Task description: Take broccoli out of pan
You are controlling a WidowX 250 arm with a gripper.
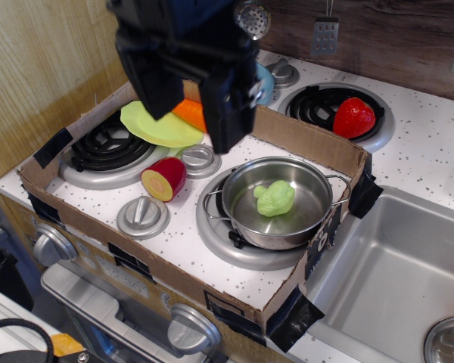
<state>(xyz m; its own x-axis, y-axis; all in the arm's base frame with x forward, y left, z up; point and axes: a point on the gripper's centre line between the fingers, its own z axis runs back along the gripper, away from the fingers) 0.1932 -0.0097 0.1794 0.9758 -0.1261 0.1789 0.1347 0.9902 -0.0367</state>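
STATE: gripper [193,113] upper centre, jaws spread, empty | TARGET: broccoli [275,198] in pan [276,203], centre-right | RISK: finger may strike pan rim, tipping it; lumpy floret may slip.

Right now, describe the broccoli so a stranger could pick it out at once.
Find the cardboard tray on the toy stovetop; on its front right burner stands a shiny steel pan. The broccoli is the lumpy light-green floret alone inside it, unlike the flat yellow-green plate further left.

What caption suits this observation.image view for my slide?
Black gripper, jaws open, above the toy stove left of the shiny steel pan holding the light-green lumpy broccoli.
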